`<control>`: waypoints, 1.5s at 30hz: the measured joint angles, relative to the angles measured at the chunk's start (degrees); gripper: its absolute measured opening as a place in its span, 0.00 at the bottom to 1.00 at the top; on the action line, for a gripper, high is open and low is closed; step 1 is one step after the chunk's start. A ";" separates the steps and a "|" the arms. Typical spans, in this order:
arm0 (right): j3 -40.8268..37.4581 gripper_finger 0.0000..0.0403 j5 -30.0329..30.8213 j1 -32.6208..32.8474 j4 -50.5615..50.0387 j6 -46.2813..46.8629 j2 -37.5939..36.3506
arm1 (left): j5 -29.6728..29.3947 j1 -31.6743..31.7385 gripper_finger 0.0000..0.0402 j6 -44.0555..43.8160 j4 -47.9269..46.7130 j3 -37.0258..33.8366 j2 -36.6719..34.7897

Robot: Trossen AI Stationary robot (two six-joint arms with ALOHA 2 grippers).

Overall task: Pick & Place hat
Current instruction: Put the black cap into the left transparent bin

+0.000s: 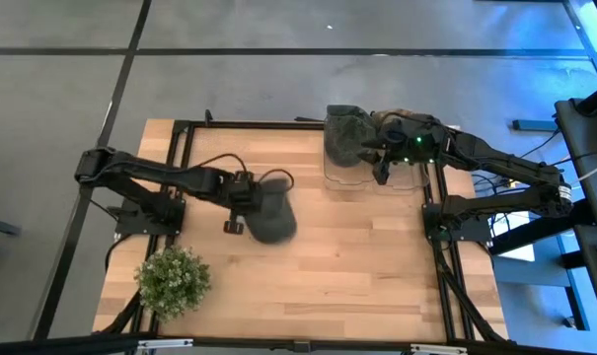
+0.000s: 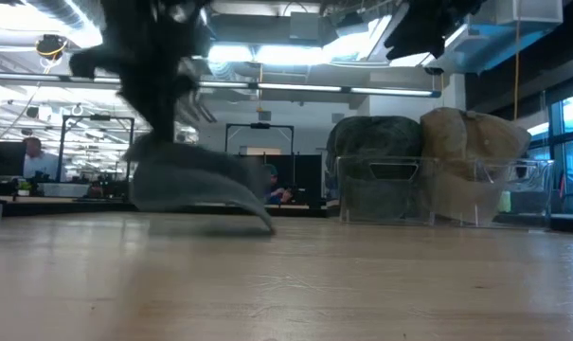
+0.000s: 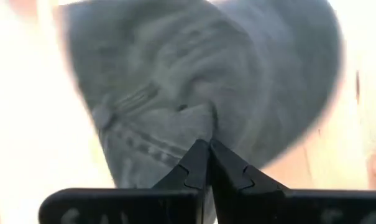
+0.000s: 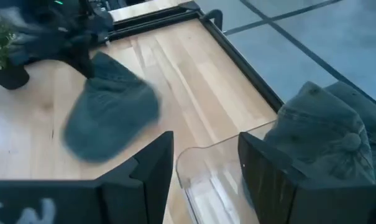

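Observation:
A grey fabric hat [image 1: 274, 217] hangs at the table's middle from my left gripper [image 1: 257, 202], which is shut on it. In the low view the hat [image 2: 196, 180] is blurred and its lower brim sits just above or on the wood; I cannot tell which. My right gripper [image 4: 206, 168] is open and hovers over the near rim of a clear bin [image 1: 349, 176] at the far right. The bin holds a dark grey-green hat [image 1: 345, 136] and a tan hat [image 2: 471, 152]. My left gripper pinches a raised fold of the hat's cloth [image 3: 203, 127] between its two fingertips [image 3: 194, 163], beside a stitched seam [image 3: 135, 143]. The fingers come slanting down from the table's left. The hat hangs below them, its brim spreading toward the right.
A potted green plant [image 1: 172, 281] stands at the table's near left corner. The clear bin's wall [image 4: 203, 155] lies just under my right fingers. Bare wood [image 1: 367, 266] stretches across the near and right parts of the table. People and desks show in the room beyond.

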 joint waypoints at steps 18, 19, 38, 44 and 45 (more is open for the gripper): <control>0.00 0.45 -19.94 5.64 14.68 2.65 14.54 | -15.78 -15.45 0.01 21.44 11.22 11.80 0.24; 0.00 0.45 -20.93 5.95 16.62 1.74 15.38 | -15.77 -15.74 0.01 21.46 11.92 11.80 0.24; 0.00 0.45 -32.63 8.80 30.84 5.93 26.52 | -17.63 -17.72 0.01 26.20 18.29 11.83 0.24; 0.00 0.45 -32.62 8.95 30.94 6.06 27.69 | -17.74 -17.72 0.01 27.75 19.75 11.87 0.24; 0.00 0.45 -32.84 8.95 30.97 6.31 27.68 | -17.81 -17.72 0.01 27.73 19.72 11.87 0.24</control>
